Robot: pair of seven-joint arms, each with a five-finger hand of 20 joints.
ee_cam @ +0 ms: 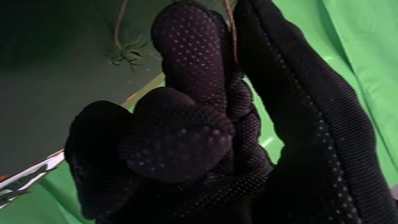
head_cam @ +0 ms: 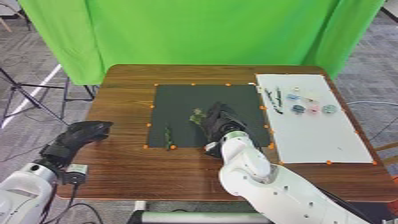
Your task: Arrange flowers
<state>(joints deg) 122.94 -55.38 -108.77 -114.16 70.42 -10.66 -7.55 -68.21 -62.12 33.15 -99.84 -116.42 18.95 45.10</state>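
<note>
Head view, centre: the black-gloved right hand (head_cam: 223, 120) pinches a thin reddish-brown stem (ee_cam: 233, 31), likely steadying it for arrangement on the dark rectangular mat (head_cam: 178, 100).

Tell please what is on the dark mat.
A green stem lies on the dark mat; a leafy sprig shows beside the right hand, which hides what is beneath it.

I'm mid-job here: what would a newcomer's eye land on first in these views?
Probably the bright green curtain hanging behind the table. Next, the black-gloved right hand over the dark mat at the table's middle, pinching a thin stem, with a leafy green sprig just to its left. Then the white sheet on the table's right side, with small items on its far half.
</note>
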